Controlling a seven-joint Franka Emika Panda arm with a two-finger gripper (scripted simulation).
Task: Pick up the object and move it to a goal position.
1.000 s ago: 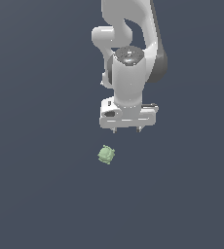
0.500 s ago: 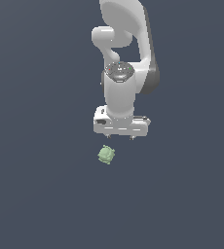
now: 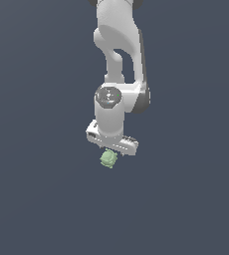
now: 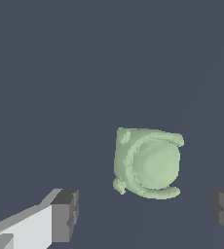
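Note:
The object (image 3: 108,159) is a small pale green, roundish lump with little knobs on its edge, lying on the dark grey floor. In the exterior view the white gripper (image 3: 111,147) hangs right over it and leaves it in full view. The wrist view shows the object (image 4: 147,163) close up, lying between the two dark fingertips (image 4: 65,215) but a little off their line. The gripper (image 4: 145,211) is open, its jaws set wide, and nothing is touching the object.
A flat dark grey surface fills both views. The white arm (image 3: 117,60) rises above the gripper toward the top of the exterior view. No other objects or edges show.
The arm has swung toward the exterior view's left and come down. The gripper, earlier above and to the right of the object, now sits just over it. The object has not moved.

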